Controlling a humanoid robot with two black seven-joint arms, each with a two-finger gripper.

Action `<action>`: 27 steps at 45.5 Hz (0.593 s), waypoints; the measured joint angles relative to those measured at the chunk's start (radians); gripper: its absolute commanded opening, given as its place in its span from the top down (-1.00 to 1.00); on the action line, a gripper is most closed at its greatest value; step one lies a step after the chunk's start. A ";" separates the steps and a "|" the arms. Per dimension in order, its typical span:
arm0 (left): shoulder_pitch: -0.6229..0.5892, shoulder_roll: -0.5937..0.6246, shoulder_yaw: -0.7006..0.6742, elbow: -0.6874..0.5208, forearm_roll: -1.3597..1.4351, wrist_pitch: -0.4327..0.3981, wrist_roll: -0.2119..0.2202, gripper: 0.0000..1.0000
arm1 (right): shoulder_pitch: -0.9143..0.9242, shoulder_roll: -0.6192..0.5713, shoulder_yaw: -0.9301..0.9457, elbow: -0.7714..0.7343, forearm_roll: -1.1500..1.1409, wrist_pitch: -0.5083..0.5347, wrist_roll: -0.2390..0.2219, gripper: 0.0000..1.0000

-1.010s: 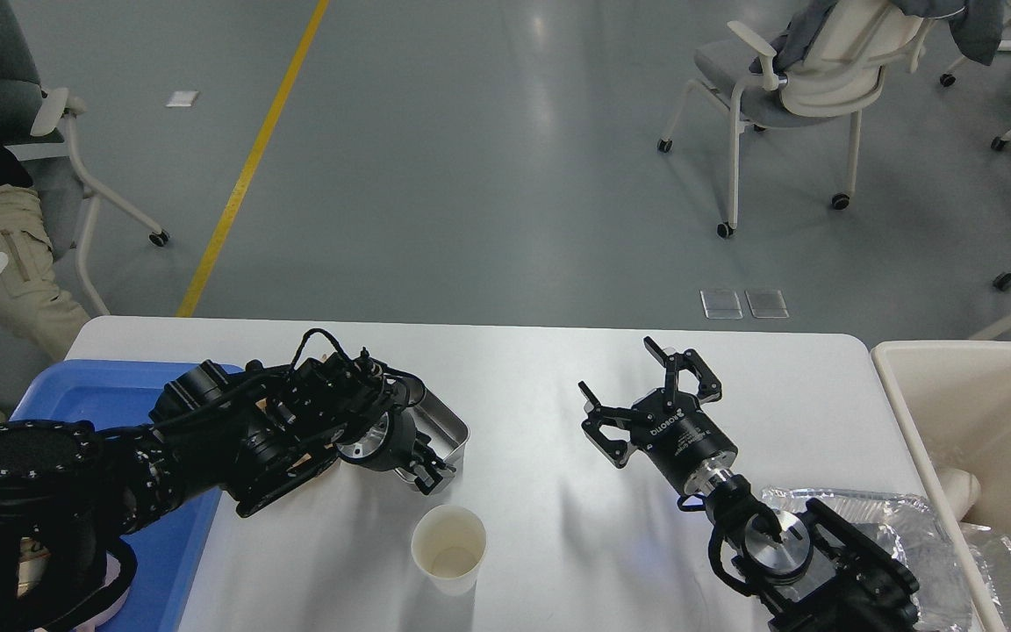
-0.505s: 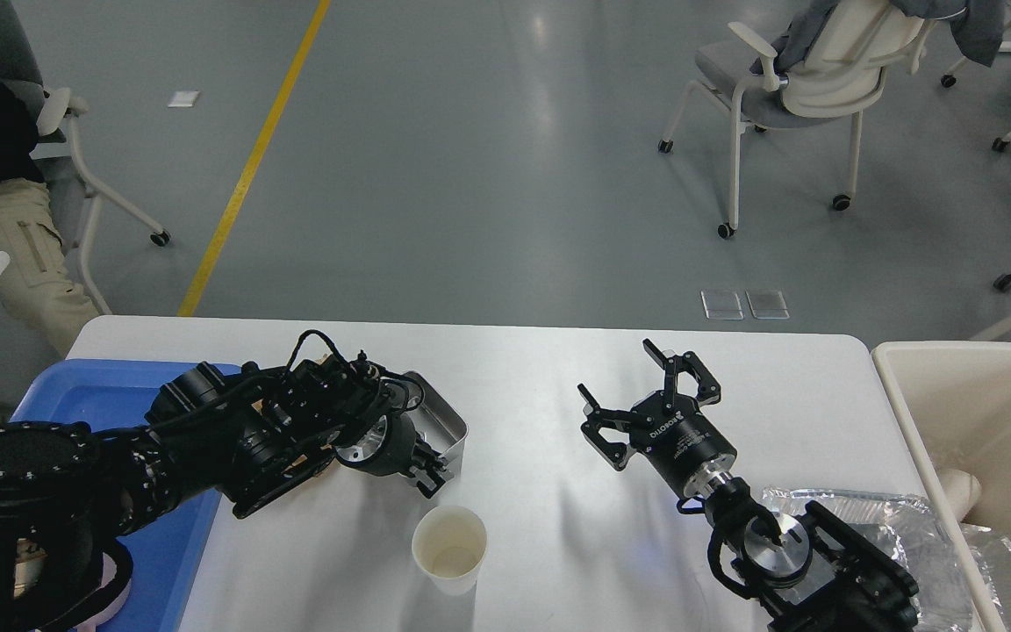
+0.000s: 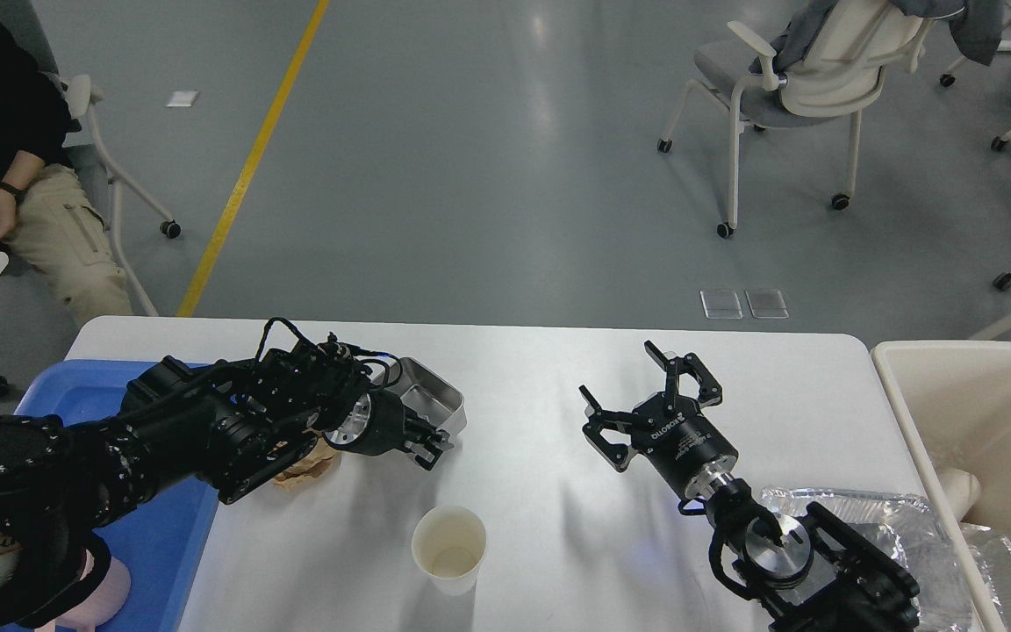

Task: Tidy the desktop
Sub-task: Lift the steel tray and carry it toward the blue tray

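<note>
White desktop with paper cup, foil sheet, blue tray.

Right end effector spread open; left end effector unclear.

This looks like a robotics lab or test hall in an office-like building; beyond the open jaws of the right gripper spreads a broad grey polished floor with a yellow painted line; wheeled white office chairs stand far behind them; a seated person waits far off to the left of the left gripper.
</note>
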 measured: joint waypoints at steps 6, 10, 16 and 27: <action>-0.029 -0.002 -0.004 0.000 -0.075 0.016 0.000 0.98 | -0.005 0.000 0.000 0.000 0.000 0.000 0.000 -1.00; -0.050 -0.003 -0.005 -0.001 -0.137 0.026 -0.002 0.98 | -0.006 0.000 0.000 0.000 0.000 0.000 0.000 -1.00; -0.084 0.000 -0.006 -0.002 -0.246 0.035 -0.009 0.97 | -0.006 0.000 0.000 -0.003 0.000 -0.001 0.000 -1.00; -0.161 0.064 -0.013 -0.034 -0.467 0.036 -0.019 0.95 | -0.006 -0.006 0.002 -0.004 0.000 -0.002 0.000 -1.00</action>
